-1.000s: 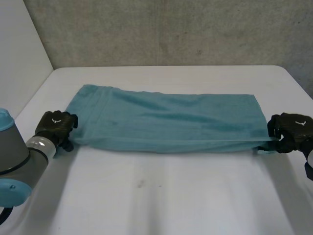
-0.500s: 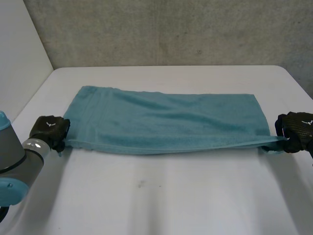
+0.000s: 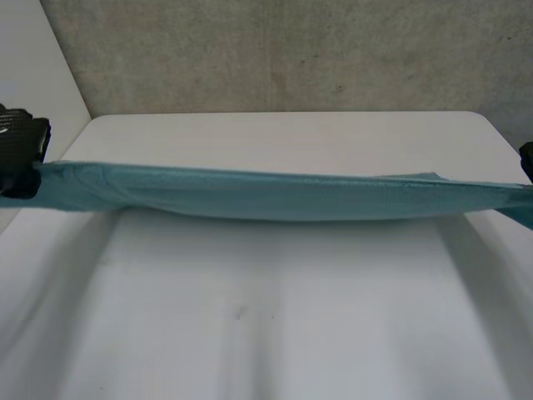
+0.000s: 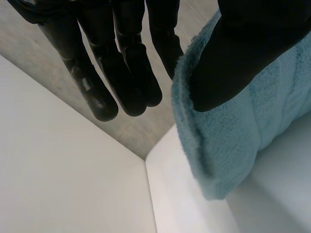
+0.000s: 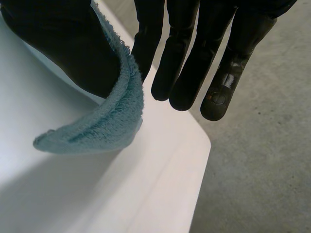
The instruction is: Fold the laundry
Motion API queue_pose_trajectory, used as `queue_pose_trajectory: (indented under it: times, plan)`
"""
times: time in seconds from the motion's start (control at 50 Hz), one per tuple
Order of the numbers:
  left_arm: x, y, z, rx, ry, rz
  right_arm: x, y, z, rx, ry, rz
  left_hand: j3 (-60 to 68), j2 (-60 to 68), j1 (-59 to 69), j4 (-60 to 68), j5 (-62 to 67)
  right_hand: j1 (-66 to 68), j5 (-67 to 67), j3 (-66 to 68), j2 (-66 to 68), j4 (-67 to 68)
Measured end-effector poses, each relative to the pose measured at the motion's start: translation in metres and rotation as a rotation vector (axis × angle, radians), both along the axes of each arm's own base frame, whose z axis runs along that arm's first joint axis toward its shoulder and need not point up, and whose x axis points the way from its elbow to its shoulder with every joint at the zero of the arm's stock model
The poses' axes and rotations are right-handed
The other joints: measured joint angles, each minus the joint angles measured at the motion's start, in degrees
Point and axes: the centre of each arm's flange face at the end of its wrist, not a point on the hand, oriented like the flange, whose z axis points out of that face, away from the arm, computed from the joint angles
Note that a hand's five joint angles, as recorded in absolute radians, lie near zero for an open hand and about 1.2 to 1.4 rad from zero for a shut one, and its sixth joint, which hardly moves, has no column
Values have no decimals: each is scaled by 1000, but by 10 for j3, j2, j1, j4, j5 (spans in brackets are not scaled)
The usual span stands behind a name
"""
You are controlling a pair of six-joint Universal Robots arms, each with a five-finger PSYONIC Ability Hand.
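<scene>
Teal terry-cloth towel [image 3: 275, 196] held taut above the white table [image 3: 275, 333], its long axis running from left hand [image 3: 18, 150] to right hand [image 5: 184, 48]. Each end is pinched between thumb and fingers [image 4: 126, 73].

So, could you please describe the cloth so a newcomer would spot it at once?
Start at the white table in front of the grey wall. Stretched from side to side above it is the teal towel, one end pinched in the left hand, the other in the right hand. It is the one soft, coloured thing there.

Soft even light, broad faint shadow under towel [image 3: 275, 196] on table [image 3: 275, 333]
</scene>
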Motion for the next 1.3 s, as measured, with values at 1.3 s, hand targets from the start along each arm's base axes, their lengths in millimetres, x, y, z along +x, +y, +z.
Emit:
queue_pose_trajectory:
  times: [1.3]
  plan:
    - [-30, -89, -124, 41, 132, -94, 64, -77, -120, -99, 29, 135, 1, 1, 0, 0, 8, 0, 11, 1, 0, 0]
